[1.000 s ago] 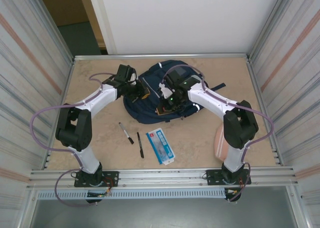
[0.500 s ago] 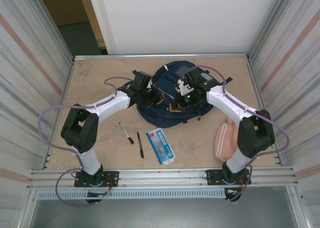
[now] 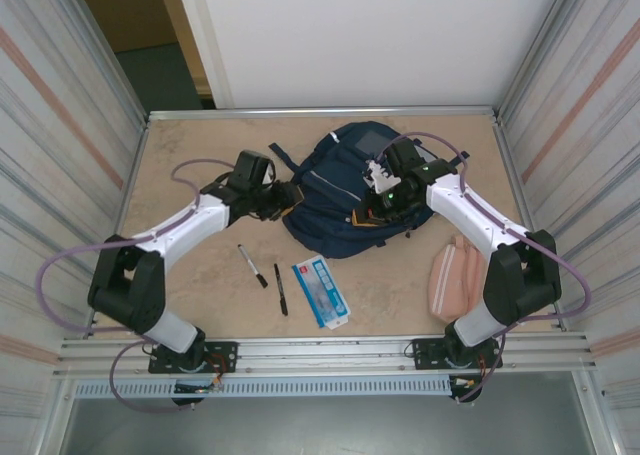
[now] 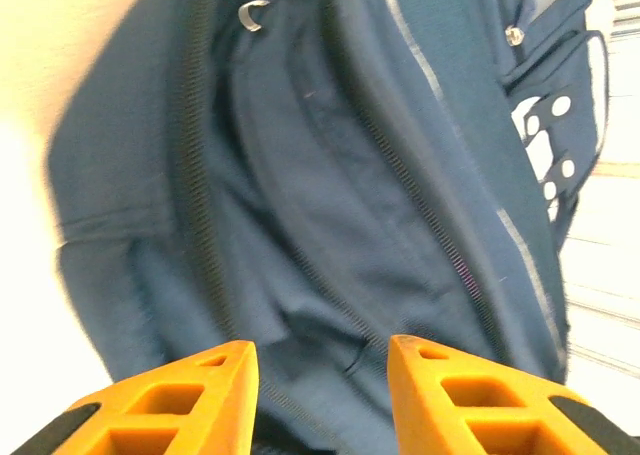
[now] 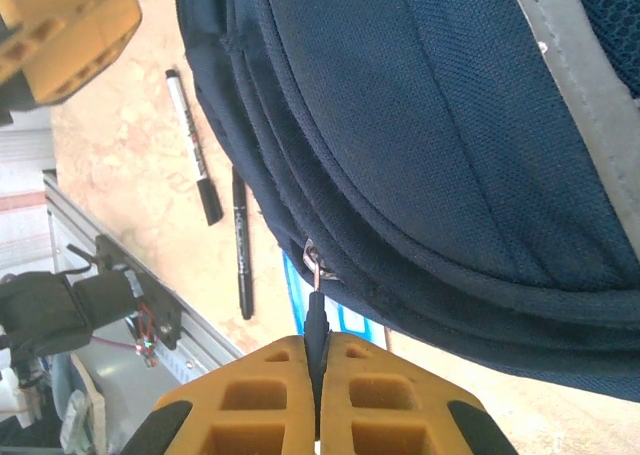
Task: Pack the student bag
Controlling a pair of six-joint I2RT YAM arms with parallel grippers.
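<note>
From my station I see the backpack (image 3: 335, 203) lying flat on the bench (image 3: 190, 145), toward the far side and a little right of centre, with both arms reaching in on it from opposite sides.

The left arm rises from its base, folds back at the elbow near the left wall, then stretches its white forearm across to the left edge of the backpack. Its wrist view shows the left end effector (image 4: 322, 347) with its orange fingers (image 4: 215, 365) partly open. Navy fabric and a zip line sit in the gap between them, and I cannot tell whether they touch the cloth. They have hold of nothing.

The right arm goes up along the right side, bends at the elbow close to the right wall, and angles its forearm back in over the near right part of the backpack. The right end effector (image 5: 318, 343) is pressed fully together on a thin black zip pull (image 5: 316, 320), which hangs from a small metal ring at the near seam.

Nearer me on the bench lie two pens (image 3: 253, 265), side by side but apart. A blue and white packet (image 3: 320, 292) sits just to their right. A pink pouch (image 3: 450, 275) lies beside the right arm's upper link, well apart from the pens.
</note>
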